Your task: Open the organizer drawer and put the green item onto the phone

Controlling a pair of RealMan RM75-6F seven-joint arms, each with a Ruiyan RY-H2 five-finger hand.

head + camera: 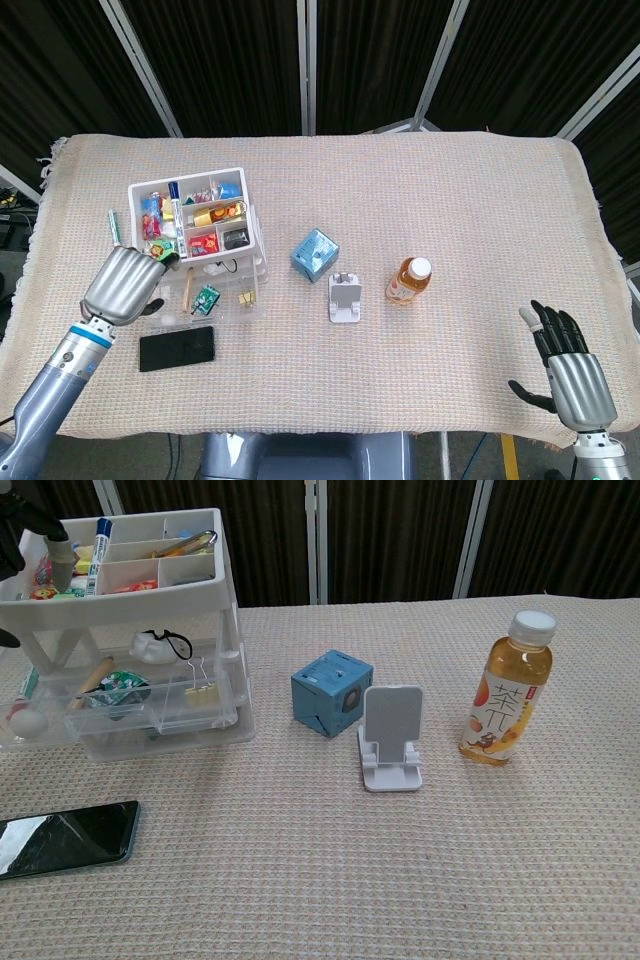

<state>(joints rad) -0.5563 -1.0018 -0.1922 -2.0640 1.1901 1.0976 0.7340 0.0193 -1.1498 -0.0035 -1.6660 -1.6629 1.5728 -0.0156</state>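
Robot test lab setup: table under beige woven cloth (420, 180), backed by black curtain panels (220, 60) on bare silver metal frame struts (145, 65).

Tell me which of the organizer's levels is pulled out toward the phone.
The clear lower drawer, holding the green item; the white top tray sits back above it, further from the phone.

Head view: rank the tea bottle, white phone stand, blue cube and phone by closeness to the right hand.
From the right hand:
1. Tea bottle, to its upper left.
2. White phone stand, mid-table.
3. Blue cube, just beyond the stand.
4. Phone, far left, near edge.
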